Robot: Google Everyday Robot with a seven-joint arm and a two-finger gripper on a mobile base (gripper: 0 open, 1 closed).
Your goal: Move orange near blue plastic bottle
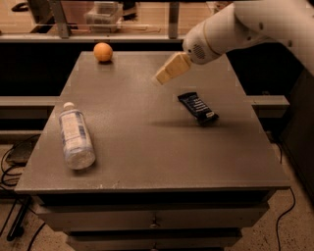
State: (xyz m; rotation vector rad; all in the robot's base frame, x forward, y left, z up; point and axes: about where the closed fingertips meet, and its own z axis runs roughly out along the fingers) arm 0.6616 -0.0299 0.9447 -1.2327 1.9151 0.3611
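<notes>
The orange (103,51) sits at the far left corner of the grey table (147,147). The blue plastic bottle (76,137), clear with a white cap and a pale label, lies on its side near the table's front left edge. My gripper (164,76) hangs above the table's far middle, to the right of the orange and well apart from it. It holds nothing that I can see.
A flat dark blue snack bar wrapper (197,108) lies right of the table's middle. A shelf with a clear container (104,14) runs behind the table. Cables (12,162) lie on the floor at the left.
</notes>
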